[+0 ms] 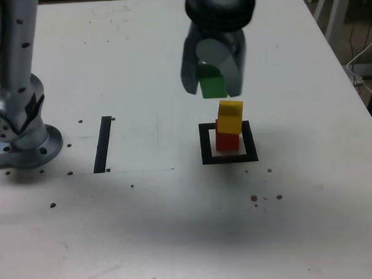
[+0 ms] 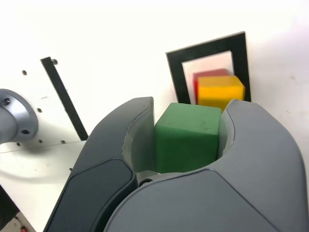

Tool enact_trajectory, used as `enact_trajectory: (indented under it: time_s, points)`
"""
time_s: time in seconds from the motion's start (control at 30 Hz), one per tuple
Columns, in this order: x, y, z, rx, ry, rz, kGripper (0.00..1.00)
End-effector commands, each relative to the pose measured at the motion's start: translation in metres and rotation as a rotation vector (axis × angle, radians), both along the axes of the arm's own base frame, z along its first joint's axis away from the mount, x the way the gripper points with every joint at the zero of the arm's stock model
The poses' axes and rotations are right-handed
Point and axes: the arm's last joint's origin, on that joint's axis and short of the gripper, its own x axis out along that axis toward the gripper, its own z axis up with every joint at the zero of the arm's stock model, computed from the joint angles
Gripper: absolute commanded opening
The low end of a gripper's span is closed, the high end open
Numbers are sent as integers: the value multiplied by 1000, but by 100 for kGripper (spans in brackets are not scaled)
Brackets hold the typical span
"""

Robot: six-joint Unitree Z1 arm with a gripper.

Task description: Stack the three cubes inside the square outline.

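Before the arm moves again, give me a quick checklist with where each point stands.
1. Green cube held between the claw's fingers: ok
2. Red cube inside the square outline: ok
3. Yellow cube on top of the red one: ok
4. Yellow squarely aligned over red: not ok, looks slightly offset
5. Green directly above yellow: cannot tell

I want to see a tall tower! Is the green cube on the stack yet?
Not on it: the green cube is up in the pincer, above the yellow cube.
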Motion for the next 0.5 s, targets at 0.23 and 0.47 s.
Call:
enact_trajectory:
  time_s: [0.23,0.47]
  points:
    - [14,-8,-10,-2,33,-17,30]
    - [21,-7,-21,3,59,-15,30]
